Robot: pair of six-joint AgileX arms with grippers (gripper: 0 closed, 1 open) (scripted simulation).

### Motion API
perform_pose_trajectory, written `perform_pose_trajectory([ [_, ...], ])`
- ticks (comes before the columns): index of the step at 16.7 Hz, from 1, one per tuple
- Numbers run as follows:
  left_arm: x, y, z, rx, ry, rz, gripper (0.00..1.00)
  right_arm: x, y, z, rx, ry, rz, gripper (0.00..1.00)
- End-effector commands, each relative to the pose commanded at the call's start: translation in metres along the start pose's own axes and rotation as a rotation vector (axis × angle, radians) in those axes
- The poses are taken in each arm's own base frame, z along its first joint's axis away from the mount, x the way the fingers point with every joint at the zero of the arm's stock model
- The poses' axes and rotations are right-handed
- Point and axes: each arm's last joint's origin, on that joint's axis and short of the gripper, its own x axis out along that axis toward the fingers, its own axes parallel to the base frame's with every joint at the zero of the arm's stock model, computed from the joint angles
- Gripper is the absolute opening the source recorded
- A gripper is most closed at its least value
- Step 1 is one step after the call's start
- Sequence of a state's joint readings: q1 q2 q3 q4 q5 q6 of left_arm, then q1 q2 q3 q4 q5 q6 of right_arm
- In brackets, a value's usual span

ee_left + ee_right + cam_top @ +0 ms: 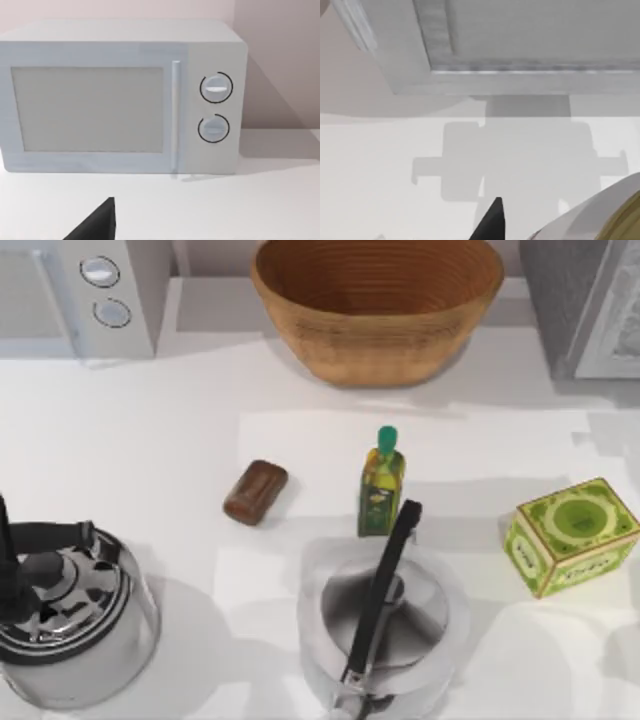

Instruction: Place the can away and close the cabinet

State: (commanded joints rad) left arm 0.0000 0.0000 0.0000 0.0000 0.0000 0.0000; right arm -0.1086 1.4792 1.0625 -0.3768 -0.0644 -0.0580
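Note:
A brown bar [255, 492] lies on the white table, left of centre. The grey cabinet [585, 305] stands at the back right corner, with a white panelled front; the right wrist view faces its lower front [520, 45] from close and low. I cannot tell how far its door stands open. A dark tip of my right gripper [490, 220] pokes into the right wrist view, short of the cabinet. A dark tip of my left gripper [97, 225] shows in the left wrist view, facing the microwave.
A wicker basket [378, 300] stands at the back centre and a white microwave [90, 295] at the back left. An olive oil bottle [381, 483] is right of the brown bar. A green box [570, 535] sits at the right. Two steel kettles [70, 615] [385, 625] line the front.

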Motion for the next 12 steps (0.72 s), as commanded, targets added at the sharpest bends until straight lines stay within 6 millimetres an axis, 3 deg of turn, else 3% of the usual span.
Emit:
perform_pose_trajectory([
  [6, 0.000, 0.000, 0.000, 0.000, 0.000, 0.000, 1.00, -0.003, 0.000, -0.005, 0.003, -0.001, -0.004, 0.00],
  [12, 0.000, 0.000, 0.000, 0.000, 0.000, 0.000, 1.00, -0.048, 0.009, -0.043, -0.012, -0.118, -0.017, 0.00],
])
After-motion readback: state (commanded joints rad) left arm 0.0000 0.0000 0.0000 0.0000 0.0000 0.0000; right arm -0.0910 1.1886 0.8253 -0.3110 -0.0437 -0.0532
